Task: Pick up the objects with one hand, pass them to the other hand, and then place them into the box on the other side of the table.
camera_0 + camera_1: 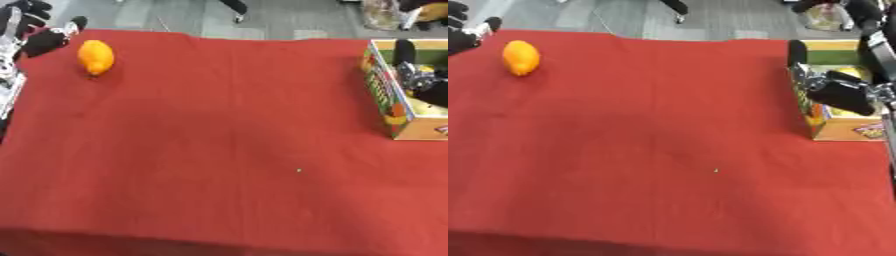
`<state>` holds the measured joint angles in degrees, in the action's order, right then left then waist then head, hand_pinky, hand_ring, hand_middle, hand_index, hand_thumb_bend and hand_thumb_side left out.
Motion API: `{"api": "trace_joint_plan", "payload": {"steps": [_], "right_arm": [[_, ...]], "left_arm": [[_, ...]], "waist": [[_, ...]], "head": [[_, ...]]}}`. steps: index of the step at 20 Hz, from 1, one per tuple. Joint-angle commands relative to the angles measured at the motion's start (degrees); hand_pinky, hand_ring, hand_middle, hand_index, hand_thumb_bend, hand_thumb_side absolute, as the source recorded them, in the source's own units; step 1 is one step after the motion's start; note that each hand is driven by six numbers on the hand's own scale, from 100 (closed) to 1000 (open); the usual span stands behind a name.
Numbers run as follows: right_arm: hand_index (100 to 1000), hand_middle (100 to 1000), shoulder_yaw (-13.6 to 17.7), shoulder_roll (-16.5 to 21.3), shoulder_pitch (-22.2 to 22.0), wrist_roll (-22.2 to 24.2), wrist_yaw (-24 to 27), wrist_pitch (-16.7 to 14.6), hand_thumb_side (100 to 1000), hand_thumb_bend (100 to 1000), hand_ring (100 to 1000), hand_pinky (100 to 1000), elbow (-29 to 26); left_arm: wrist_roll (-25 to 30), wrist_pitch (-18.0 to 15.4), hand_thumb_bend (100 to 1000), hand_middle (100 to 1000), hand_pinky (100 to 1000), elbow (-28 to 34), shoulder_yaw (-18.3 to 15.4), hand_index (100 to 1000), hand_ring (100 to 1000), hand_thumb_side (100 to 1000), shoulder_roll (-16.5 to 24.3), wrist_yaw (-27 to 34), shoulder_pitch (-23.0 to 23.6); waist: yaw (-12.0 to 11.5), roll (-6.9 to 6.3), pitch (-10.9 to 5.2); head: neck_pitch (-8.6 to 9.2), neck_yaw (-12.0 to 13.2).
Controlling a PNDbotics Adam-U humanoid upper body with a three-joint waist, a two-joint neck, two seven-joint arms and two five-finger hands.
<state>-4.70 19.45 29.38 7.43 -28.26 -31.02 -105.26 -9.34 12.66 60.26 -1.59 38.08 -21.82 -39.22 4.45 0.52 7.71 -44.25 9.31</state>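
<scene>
**Orange fruit waiting at the far-left corner, right hand over the box**

Red-covered desk point(227, 150), nearly bare. Landmark: the box point(833, 127), open-topped, printed in bright colours, at the desk's right edge. Far across from the box, near the back-left corner: one orange fruit point(95, 57), oval, lying on the cloth, untouched. Just beyond the fruit, away from the box: the left hand point(45, 41), at the desk's corner, dark fingers pointing toward the fruit, close beside it yet apart; open or curled cannot be told. Above the box's opening: the right hand point(840, 94), fingers relaxed and spread, nothing held. Something yellow visible inside the box beneath that hand.

Judged stage: pickup not yet made; handover and placing both ahead.

Risks from here:
- Rounded fruit likely to roll off the nearby desk edge if nudged sideways rather than enclosed.
- Handover needing both hands to meet somewhere between fruit and box; release before the receiving fingers close would drop the fruit.
- Box light-looking and near the edge; a knock from the right hand could shove it.
</scene>
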Motion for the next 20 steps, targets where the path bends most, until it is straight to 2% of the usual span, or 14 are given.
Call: {"api": "trace_joint_plan", "payload": {"steps": [1,7,10,15,17,19,20], "right_arm": [[909,665,-0.5,-1.4,0.3,1.9,1.5,-0.6,100,100,753,829,-3.1],[895,658,-1.8,-3.7,-0.2,4.5,3.7,-1.5,239,100,751,831,-4.7],[890,655,-1.8,-4.3,-0.3,5.2,4.5,-1.5,284,100,750,831,-4.8],[886,652,-1.7,-5.0,-0.4,5.7,5.2,-1.4,339,100,749,831,-5.0],[885,651,-1.7,-5.2,-0.5,5.9,5.4,-1.3,371,100,749,832,-5.0],[883,651,-1.7,-5.3,-0.5,6.0,5.5,-1.2,396,100,749,832,-5.0],[883,651,-1.6,-5.4,-0.6,6.0,5.6,-1.2,402,100,748,832,-5.0]], "left_arm": [[-3.4,0.4,585,694,827,-6.3,-0.7,818,756,535,0.8,-5.1,-3.0],[-5.8,0.9,520,686,818,-15.3,-1.9,823,753,428,-0.5,-10.3,-5.9],[-5.8,0.8,496,681,814,-17.1,-2.1,820,748,382,-0.6,-11.8,-6.5],[-5.5,1.1,498,679,812,-18.9,-2.3,814,745,356,-1.0,-13.4,-7.0],[-5.2,1.1,449,670,809,-19.2,-2.3,800,738,302,-1.3,-14.0,-7.3],[-4.7,1.1,303,636,795,-19.5,-2.3,770,709,144,-1.6,-14.5,-7.4],[-4.6,1.2,241,620,791,-19.6,-2.3,756,695,100,-1.7,-14.7,-7.4]], "waist": [[0.6,0.83,0.46],[2.5,1.49,1.83],[3.3,1.75,2.48],[4.3,2.05,3.24],[4.5,2.15,3.43],[4.5,2.21,3.53],[4.5,2.22,3.56]], "head": [[0.13,1.4],[0.13,2.5],[0.13,2.9],[0.13,3.3],[0.13,3.4],[0.13,3.5],[0.13,3.5]]}}
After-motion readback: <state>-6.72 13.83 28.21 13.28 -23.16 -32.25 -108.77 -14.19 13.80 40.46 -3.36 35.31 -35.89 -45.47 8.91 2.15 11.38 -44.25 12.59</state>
